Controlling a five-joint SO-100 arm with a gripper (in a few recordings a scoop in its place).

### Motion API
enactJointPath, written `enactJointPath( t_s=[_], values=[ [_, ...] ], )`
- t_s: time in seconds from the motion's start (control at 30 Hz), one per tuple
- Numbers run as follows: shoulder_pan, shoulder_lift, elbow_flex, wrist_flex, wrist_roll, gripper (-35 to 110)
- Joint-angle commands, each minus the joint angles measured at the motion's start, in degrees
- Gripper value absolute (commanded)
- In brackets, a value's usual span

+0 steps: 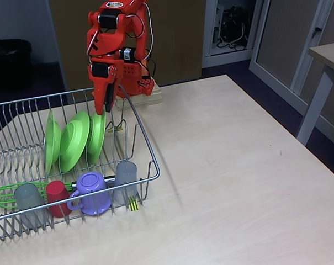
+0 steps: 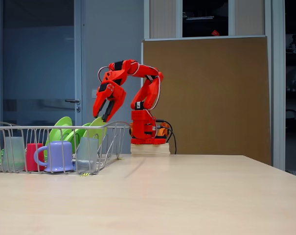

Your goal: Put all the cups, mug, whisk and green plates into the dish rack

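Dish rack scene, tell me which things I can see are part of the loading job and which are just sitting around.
Part of the job:
dish rack
three green plates
purple mug
red cup
two grey cups
green whisk
gripper, over the plates

Just sitting around:
wooden block under the arm
table

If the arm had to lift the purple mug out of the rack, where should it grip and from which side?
Probably the sides of the body, from straight above. The mug stands upside down in the dish rack, a red cup and a grey cup close on either side, so a side approach looks blocked. Its handle faces the red cup.
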Motion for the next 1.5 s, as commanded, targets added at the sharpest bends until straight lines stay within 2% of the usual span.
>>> enactJointPath(
  t_s=[0.0,0.27,0.5,0.57,0.7,0.83,0.93,1.07,1.17,1.37,1.47],
  values=[
    [-0.97,2.46,0.44,0.09,0.35,17],
    [-6.59,8.26,-4.39,2.90,-4.92,21],
    [-21.01,15.21,-3.69,1.14,-6.50,14],
    [-26.46,16.70,-1.14,0.00,-2.64,12],
    [-36.56,19.34,6.68,-8.09,12.22,0],
    [-42.80,19.86,15.38,-13.45,19.34,0],
    [-46.05,22.59,25.14,-21.18,25.66,0],
    [-48.25,25.93,34.98,-26.28,19.42,0],
    [-50.89,28.74,40.61,-27.69,8.61,0],
    [-54.05,34.37,48.78,-23.29,-4.39,0],
    [-55.11,34.72,48.87,-18.37,-6.06,0]
  ],
)
